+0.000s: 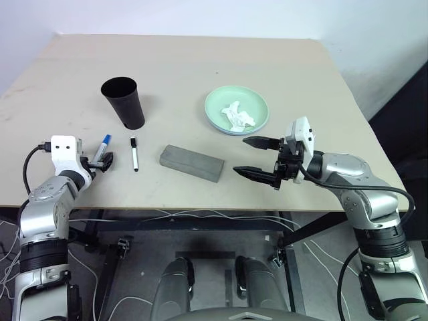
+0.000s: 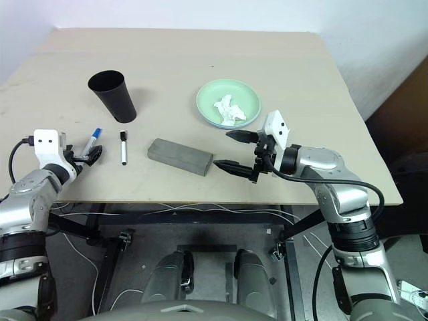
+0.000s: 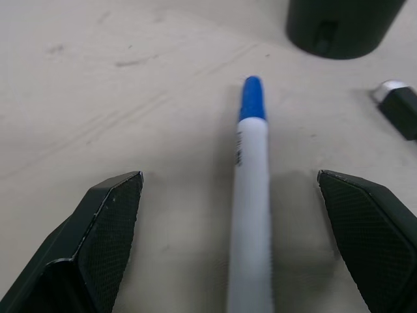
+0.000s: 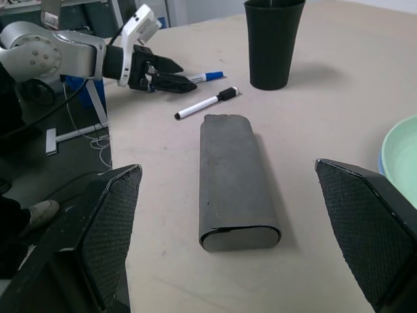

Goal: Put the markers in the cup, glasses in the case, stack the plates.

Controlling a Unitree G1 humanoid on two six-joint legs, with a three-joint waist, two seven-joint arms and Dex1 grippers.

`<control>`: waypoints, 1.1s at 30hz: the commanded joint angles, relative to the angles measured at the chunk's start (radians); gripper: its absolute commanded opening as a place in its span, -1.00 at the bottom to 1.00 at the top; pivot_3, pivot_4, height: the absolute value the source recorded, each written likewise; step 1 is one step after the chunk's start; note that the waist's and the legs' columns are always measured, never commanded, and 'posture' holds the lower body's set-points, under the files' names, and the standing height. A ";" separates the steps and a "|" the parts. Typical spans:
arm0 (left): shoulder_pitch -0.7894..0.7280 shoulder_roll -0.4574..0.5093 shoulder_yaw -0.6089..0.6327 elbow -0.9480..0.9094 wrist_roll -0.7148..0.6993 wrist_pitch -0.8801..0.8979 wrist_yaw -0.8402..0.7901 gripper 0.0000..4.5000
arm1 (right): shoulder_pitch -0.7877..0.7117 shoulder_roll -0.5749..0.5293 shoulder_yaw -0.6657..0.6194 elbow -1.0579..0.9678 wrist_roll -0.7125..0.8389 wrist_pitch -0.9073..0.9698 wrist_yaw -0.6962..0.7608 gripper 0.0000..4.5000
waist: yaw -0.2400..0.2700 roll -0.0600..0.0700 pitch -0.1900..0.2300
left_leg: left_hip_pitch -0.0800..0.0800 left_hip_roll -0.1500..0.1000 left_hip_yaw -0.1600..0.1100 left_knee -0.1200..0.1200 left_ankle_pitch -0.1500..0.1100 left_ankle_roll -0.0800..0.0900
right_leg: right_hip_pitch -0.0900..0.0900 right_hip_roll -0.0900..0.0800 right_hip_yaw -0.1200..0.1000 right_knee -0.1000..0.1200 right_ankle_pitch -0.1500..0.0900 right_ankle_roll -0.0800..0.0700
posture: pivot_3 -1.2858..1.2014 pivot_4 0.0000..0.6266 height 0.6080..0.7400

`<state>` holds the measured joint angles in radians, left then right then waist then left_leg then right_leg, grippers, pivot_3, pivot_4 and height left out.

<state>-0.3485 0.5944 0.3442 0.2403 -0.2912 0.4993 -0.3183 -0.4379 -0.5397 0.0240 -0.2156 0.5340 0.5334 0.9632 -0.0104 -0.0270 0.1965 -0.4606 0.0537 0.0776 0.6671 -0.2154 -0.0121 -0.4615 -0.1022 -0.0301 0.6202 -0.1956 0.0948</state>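
Observation:
The black cup (image 1: 124, 100) stands upright at the left rear. A blue-capped marker (image 3: 251, 169) lies on the table between the fingers of my open left gripper (image 1: 100, 161), untouched. The black-capped marker (image 1: 134, 154) lies just right of it. The grey case (image 1: 192, 162) lies shut at the table's middle front. My right gripper (image 1: 239, 156) hangs open above the table just right of the case, pointing at it. The mint green plate (image 1: 217, 103) sits at the right rear, with a light blue plate's rim (image 4: 382, 164) showing under it. The glasses are out of view.
A crumpled white tissue (image 1: 239, 115) lies in the green plate. The table's front edge (image 1: 200, 208) runs close below both grippers. Cables (image 1: 167, 217) hang under the table.

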 commanded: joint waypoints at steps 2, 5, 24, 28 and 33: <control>-0.026 0.012 -0.009 0.021 0.019 -0.015 -0.010 1.00 | 0.013 0.016 -0.003 -0.040 -0.006 -0.045 -0.018 0.99 | 0.000 0.000 0.000 | 0.000 0.000 0.000 0.000 0.001 0.001 | 0.000 0.000 0.000 0.000 0.000 0.000 | 0.03 -0.52 0.26; -0.038 0.008 -0.027 0.029 0.023 -0.016 -0.030 1.00 | 0.015 0.028 -0.003 -0.035 -0.004 -0.045 -0.034 0.99 | 0.001 0.000 0.000 | 0.000 0.000 0.000 0.000 0.001 0.001 | 0.001 0.000 0.000 0.000 0.000 0.000 | 0.03 -0.52 0.26; -0.117 0.052 -0.056 -0.023 0.052 0.285 0.018 -0.85 | 0.014 0.028 0.028 -0.037 -0.029 -0.033 -0.084 1.00 | -0.003 0.001 -0.001 | 0.002 0.000 -0.001 0.000 0.000 0.000 | 0.001 0.000 -0.001 0.000 0.001 -0.001 | 0.03 -0.52 0.26; -0.133 0.058 -0.047 -0.040 0.048 0.328 0.025 -0.85 | 0.009 0.025 0.035 -0.028 -0.046 -0.045 -0.082 1.00 | -0.004 0.001 -0.001 | 0.002 0.000 0.000 0.000 0.001 0.001 | 0.001 0.000 -0.001 0.000 0.001 -0.001 | 0.03 -0.52 0.26; -0.143 0.057 -0.036 -0.090 0.021 0.374 0.010 -0.85 | 0.007 0.026 0.039 -0.025 -0.054 -0.047 -0.074 1.00 | -0.003 0.001 -0.001 | 0.002 0.000 0.000 0.000 0.001 0.002 | 0.001 0.000 -0.001 0.000 0.001 -0.001 | 0.03 -0.52 0.26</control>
<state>-0.4856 0.6302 0.2910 0.1817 -0.2661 0.8513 -0.3061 -0.4138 -0.5110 0.0686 -0.2162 0.4822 0.5103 0.8843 -0.0138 -0.0264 0.1956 -0.4590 0.0541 0.0774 0.6671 -0.2144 -0.0104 -0.4604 -0.1022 -0.0314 0.6198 -0.1945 0.0934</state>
